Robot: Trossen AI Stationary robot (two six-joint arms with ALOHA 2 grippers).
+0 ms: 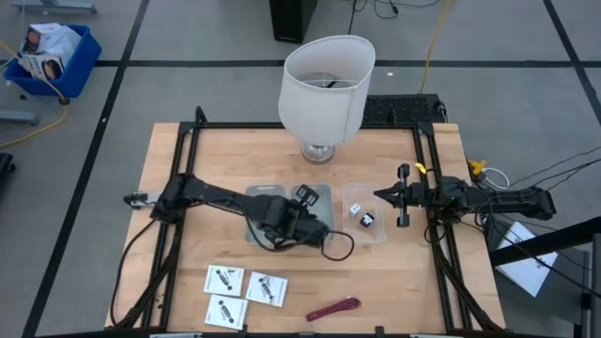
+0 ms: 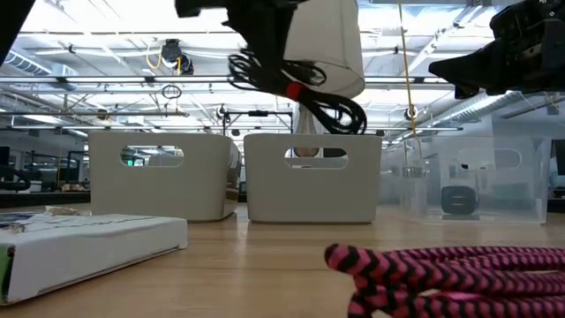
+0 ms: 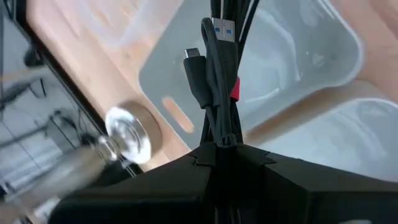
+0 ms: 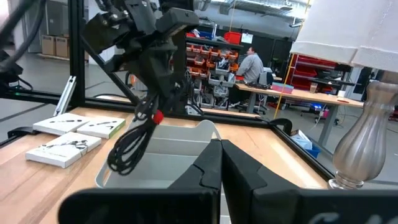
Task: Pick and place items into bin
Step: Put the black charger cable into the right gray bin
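My left gripper (image 1: pixel 300 222) hangs over the two grey bins (image 1: pixel 267 199) at mid-table, shut on the coiled black cable (image 1: pixel 334 246). The cable (image 2: pixel 305 88) has a red band and dangles above the bin rims. Three white square packets (image 1: pixel 223 279) (image 1: pixel 267 288) (image 1: pixel 225 311) lie flat near the table's near edge. The red cable (image 1: pixel 333 308) lies to their right. The tiny white-and-black block (image 1: pixel 366 222) sits in a clear bin (image 1: pixel 377 235). My right gripper (image 1: pixel 383 195) waits shut beside the clear bin, touching nothing. My left gripper pinches the black cable's bundled strands (image 3: pixel 219 127) between its two fingers, coming from above and pointing down. The fingers grip below the two plug ends (image 3: pixel 221 28) and close to the red band (image 3: pixel 235 87). The coil (image 4: pixel 132 144) hangs slack below the fingers, lifted clear above the bin.
The big white lampshade (image 1: pixel 327 84) on its metal foot (image 1: pixel 319 150) stands just behind the bins. A black frame (image 1: pixel 188 141) runs around the table. A small white piece (image 1: pixel 354 208) also lies in the clear bin. A seated person (image 4: pixel 252 62) shows in the room beyond.
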